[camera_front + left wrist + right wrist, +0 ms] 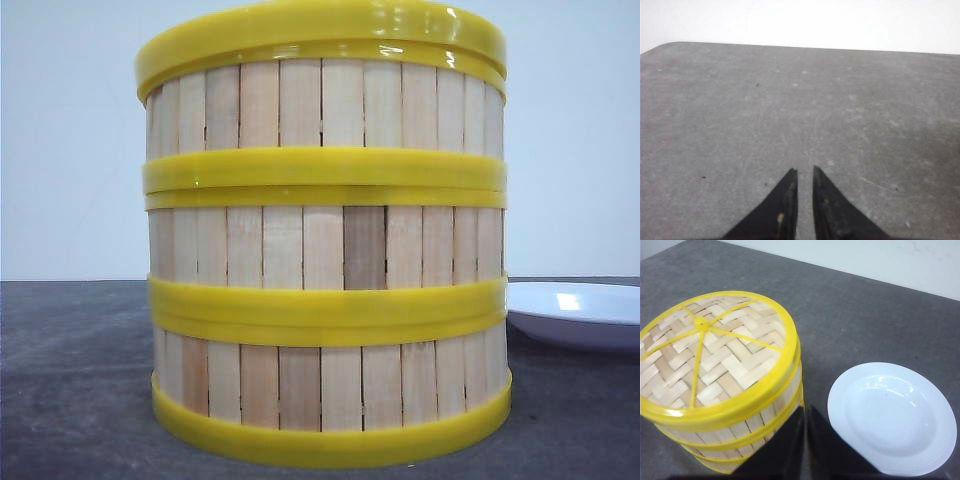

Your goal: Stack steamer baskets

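Three steamer baskets (325, 250) stand stacked in one straight column on a grey table (70, 380), capped by a woven lid (710, 352) with a yellow rim. A white plate (892, 417) sits just beside the stack (empty, not touching it). The left gripper (805, 175) hangs over bare table, fingers nearly closed on nothing; the right gripper (805, 412), above stack and plate, likewise. The stacking looks finished; the arms likely need only retreat
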